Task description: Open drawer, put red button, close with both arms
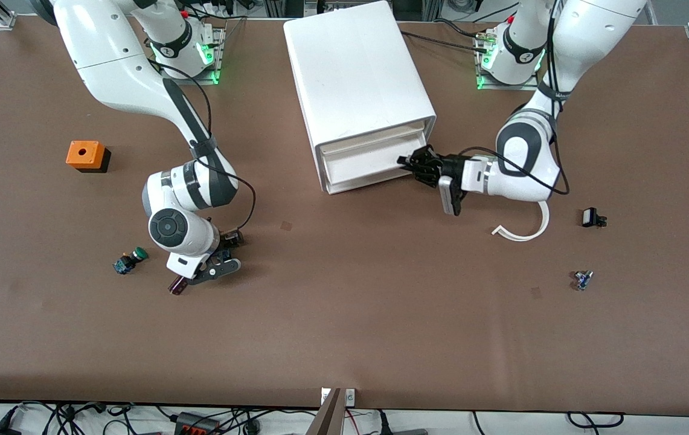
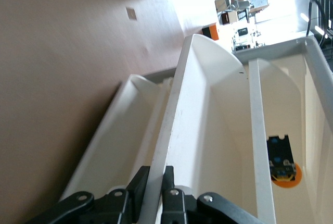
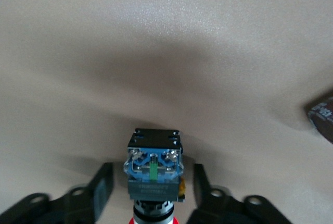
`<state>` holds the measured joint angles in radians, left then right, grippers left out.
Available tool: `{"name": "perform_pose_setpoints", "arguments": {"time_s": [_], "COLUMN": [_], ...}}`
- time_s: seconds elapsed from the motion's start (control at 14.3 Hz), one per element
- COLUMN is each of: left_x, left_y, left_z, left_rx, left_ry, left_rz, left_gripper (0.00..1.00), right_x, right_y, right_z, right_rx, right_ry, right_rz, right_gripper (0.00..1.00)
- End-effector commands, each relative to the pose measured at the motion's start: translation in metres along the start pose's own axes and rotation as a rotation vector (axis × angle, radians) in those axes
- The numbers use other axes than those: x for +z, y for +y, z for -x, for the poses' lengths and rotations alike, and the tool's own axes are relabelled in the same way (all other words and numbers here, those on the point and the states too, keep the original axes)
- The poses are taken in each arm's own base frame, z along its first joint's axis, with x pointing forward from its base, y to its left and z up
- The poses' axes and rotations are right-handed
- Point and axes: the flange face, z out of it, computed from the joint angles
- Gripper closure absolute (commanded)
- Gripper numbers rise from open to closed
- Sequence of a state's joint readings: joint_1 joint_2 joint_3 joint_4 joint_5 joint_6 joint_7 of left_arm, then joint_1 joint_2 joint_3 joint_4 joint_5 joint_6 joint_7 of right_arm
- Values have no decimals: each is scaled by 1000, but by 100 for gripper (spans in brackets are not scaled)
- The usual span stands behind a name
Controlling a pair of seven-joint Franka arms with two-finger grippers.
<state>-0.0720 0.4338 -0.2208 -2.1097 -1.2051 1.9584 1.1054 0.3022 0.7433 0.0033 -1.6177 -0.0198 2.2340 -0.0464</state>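
The white cabinet (image 1: 356, 84) stands mid-table near the bases. My left gripper (image 1: 412, 164) is at the front of the drawer (image 1: 363, 167), at the corner toward the left arm's end. In the left wrist view its fingers (image 2: 140, 182) are shut on the drawer's thin white front wall (image 2: 192, 114). My right gripper (image 1: 230, 252) is low over the table toward the right arm's end. The red button (image 3: 154, 169) lies between its fingers (image 3: 103, 182), blue-and-black body outward and red cap toward the palm. A gap shows on each side, so the gripper is open.
A green-capped switch (image 1: 130, 260) and a dark red piece (image 1: 176, 286) lie beside the right gripper. An orange block (image 1: 86, 154) sits farther from the camera. Near the left arm lie a white curved strip (image 1: 525, 229), a black part (image 1: 592, 217) and a small blue part (image 1: 583, 279).
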Motion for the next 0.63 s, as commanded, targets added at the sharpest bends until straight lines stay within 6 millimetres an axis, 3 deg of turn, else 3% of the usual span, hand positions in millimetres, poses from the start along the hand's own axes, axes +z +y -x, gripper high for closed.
{"name": "perform_pose_setpoints", "arguments": {"time_s": [0.0, 0.07, 0.14, 0.21, 0.28, 0.42, 0.56], "left_x": [-23, -29, -31, -31, -40, -64, -93], "left_y": [-33, -39, -41, -40, -34, -23, -7], "left_z": [-34, -40, -41, -43, -52, -64, -73], "left_rx": [37, 38, 36, 53, 82, 114, 62], "left_ry": [32, 45, 50, 52, 56, 12, -65], "left_rz": [-36, -37, -36, -43, -52, -80, -80], "left_gripper": [99, 98, 80, 9, 0, 0, 0], "right_x": [-5, -7, -16, -30, -48, -98, -154], "right_y": [1, 1, 0, -1, 0, -8, -45], "right_z": [-5, -5, -7, -9, -13, -25, -36], "right_rx": [-20, -18, -21, -22, -20, -34, -80], "right_ry": [10, 11, 22, 31, 40, 62, 106], "right_rz": [-11, -11, -10, -9, -10, -8, -10], "right_gripper": [87, 100, 100, 100, 100, 100, 100]}}
